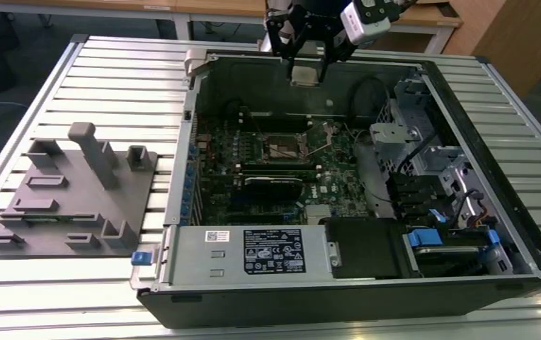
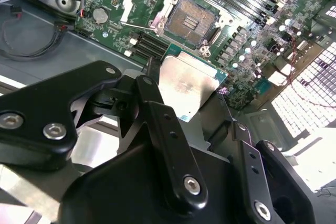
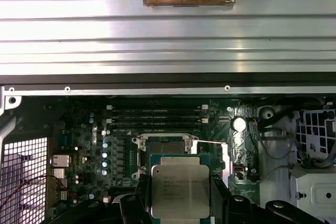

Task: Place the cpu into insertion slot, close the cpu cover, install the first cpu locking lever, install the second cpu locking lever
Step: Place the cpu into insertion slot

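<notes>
In the exterior view, the gripper (image 1: 306, 71) hangs over the far wall of the open computer case (image 1: 346, 312). The small pale piece at its tips is probably the cpu (image 1: 304, 75). The insertion slot (image 1: 285, 147) lies on the green motherboard (image 1: 337, 177), well below the gripper. A grey fixture (image 1: 72, 191) sits on the slatted table (image 1: 110, 71), far off from the gripper toward the exterior view's left.

In the second wrist view, the black fingers (image 2: 157, 114) pinch the cpu (image 2: 186, 85) by opposite edges, its metal top facing the camera. The insertion slot (image 2: 190, 22) lies beyond the fingertips, apart from the chip, its dark centre uncovered.

In the first wrist view, the cpu (image 3: 180, 190) sits flat between the fingers (image 3: 143, 195). The insertion slot (image 3: 165, 145) is just beyond it, and the memory slots (image 3: 157, 116) are farther on.
</notes>
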Action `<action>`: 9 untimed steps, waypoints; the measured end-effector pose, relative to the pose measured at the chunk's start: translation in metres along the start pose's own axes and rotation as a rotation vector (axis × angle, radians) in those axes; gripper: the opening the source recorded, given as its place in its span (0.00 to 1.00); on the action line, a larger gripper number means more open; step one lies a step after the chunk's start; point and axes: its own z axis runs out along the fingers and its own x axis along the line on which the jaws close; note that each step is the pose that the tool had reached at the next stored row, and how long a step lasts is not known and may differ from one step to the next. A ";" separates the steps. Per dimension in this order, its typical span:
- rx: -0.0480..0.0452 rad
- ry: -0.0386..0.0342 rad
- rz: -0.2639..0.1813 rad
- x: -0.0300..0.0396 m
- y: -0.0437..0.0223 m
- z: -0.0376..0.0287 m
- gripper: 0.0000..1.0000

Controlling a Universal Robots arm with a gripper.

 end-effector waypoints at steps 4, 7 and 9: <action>-0.0004 -0.0002 0.000 0.0000 -0.0001 0.0014 0.54; -0.0003 -0.0001 0.000 -0.0001 -0.0004 0.0041 0.54; -0.0002 -0.0001 0.000 0.0000 -0.0006 0.0063 0.54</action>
